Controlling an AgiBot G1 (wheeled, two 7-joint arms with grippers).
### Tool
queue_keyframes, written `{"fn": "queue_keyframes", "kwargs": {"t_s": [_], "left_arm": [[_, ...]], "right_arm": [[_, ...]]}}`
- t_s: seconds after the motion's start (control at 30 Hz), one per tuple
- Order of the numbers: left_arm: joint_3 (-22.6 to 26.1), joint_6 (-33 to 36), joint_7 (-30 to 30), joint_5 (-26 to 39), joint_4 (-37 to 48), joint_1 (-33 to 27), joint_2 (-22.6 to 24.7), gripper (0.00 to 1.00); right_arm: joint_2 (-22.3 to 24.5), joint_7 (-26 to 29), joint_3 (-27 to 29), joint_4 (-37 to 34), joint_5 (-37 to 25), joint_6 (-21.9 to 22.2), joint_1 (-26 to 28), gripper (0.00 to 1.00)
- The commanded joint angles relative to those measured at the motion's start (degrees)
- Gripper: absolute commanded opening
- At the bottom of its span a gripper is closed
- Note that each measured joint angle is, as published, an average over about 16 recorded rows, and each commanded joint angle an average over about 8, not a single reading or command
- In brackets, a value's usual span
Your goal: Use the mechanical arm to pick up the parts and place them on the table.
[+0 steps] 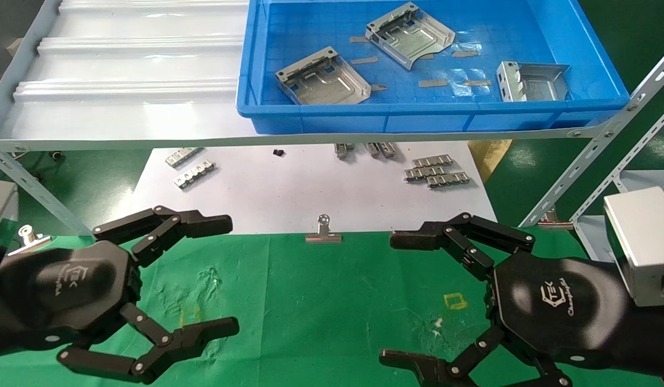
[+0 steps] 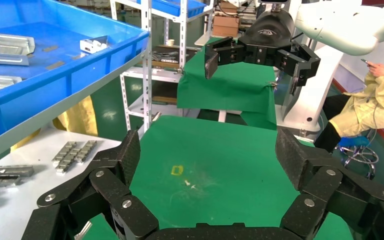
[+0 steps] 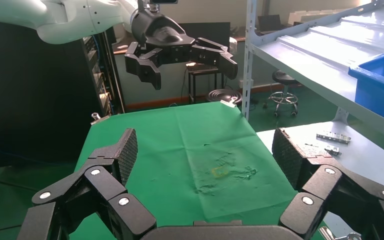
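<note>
Three silvery sheet-metal parts lie in the blue tray [image 1: 418, 121] on the shelf: one at the left [image 1: 324, 77], one at the back [image 1: 410, 34], one at the right [image 1: 533, 81]. My left gripper [image 1: 227, 274] hovers open and empty over the left of the green table [image 1: 321, 301]. My right gripper [image 1: 394, 298] hovers open and empty over its right side. The two face each other, well below and in front of the tray. The left wrist view shows its own open gripper [image 2: 211, 157] with bare cloth between the fingers. The right wrist view shows the same for its gripper [image 3: 205, 155].
A white sheet [image 1: 300, 188] behind the cloth carries toothed metal strips [image 1: 434, 172] and more at the left [image 1: 192, 172]. A small binder clip [image 1: 324, 231] sits at the cloth's far edge. Slanted grey shelf braces [image 1: 595, 156] run at the right and left.
</note>
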Motion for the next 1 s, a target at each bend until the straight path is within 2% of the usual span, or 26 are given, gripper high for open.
{"fn": "queue_keyframes", "kwargs": {"t_s": [0.03,1.0], "left_arm": [[0.0,0.0,0.0,0.0,0.0,0.0,0.0,0.0],[0.0,0.0,0.0,0.0,0.0,0.0,0.0,0.0]], "right_arm": [[0.0,0.0,0.0,0.0,0.0,0.0,0.0,1.0],[0.0,0.0,0.0,0.0,0.0,0.0,0.0,1.0]]}}
